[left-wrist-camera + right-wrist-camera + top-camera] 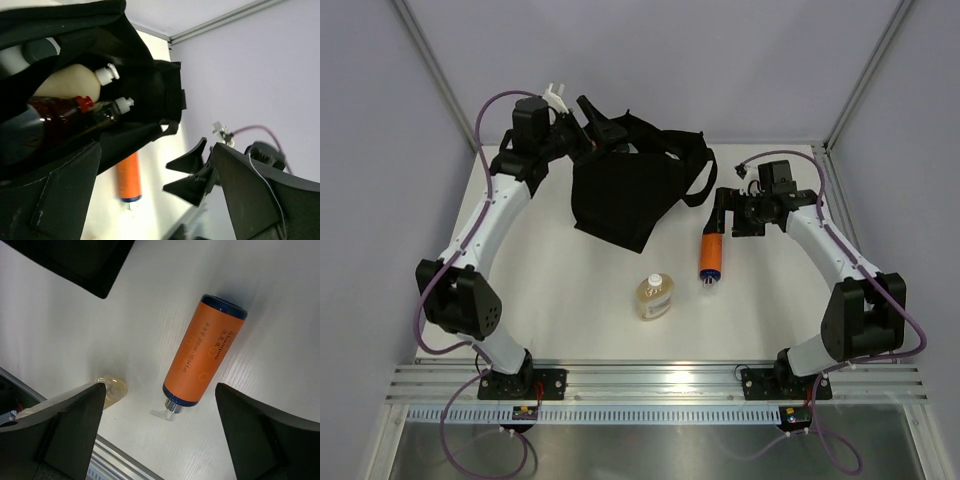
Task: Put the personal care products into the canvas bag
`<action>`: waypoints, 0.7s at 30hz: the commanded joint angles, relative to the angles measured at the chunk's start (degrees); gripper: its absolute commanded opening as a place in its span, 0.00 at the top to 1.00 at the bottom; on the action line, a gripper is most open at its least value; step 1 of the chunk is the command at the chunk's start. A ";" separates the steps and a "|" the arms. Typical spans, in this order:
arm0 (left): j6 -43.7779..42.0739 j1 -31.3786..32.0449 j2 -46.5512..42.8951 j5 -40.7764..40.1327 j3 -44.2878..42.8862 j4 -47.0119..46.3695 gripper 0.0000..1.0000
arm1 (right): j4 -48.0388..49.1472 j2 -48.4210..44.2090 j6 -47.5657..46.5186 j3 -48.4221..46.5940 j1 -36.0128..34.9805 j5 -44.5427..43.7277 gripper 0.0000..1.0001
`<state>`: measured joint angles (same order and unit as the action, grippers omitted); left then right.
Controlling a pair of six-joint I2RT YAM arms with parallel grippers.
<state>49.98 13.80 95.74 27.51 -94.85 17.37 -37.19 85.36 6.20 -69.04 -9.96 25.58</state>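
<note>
The black canvas bag (pixel 620 195) lies at the back middle of the table. My left gripper (pixel 598 128) is at its raised mouth with jaws wide apart; the bag's edge (pixel 125 135) lies beyond the open fingers. Inside the bag I see a cream bottle (pixel 65 82), a dark red bottle (pixel 50 117) and a white cap (pixel 125 104). The orange cylinder bottle (pixel 711 255) lies on the table to the right of the bag. My right gripper (pixel 732 215) hovers open above it, and the bottle (pixel 205 350) lies between its fingers. An amber bottle (pixel 654 297) lies at the table's middle.
The bag's lower corner (pixel 85 260) shows at the top left of the right wrist view, the amber bottle (pixel 107 390) at the left finger. An aluminium rail (pixel 650 380) runs along the near edge. Grey walls enclose the back and sides.
</note>
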 commanded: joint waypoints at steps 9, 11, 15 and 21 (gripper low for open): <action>-19.21 -0.27 -12.07 3.95 7.31 -10.42 0.01 | 10.56 7.62 16.30 6.20 -1.73 -1.32 0.00; -19.65 -0.27 -13.90 6.49 8.71 -13.14 0.01 | 10.56 10.52 17.53 5.06 -2.17 -1.50 0.00; -19.66 -0.27 -17.86 8.35 11.16 -15.34 0.01 | 9.33 14.30 18.76 2.68 -3.84 -6.65 0.01; -21.23 0.35 -28.13 4.76 19.41 -12.28 0.01 | 1.60 21.59 20.26 -5.23 -9.90 -22.06 0.00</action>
<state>31.22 13.82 74.56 32.95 -79.40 7.31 -32.25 105.14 24.71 -69.73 -17.37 13.58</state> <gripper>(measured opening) 0.984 0.993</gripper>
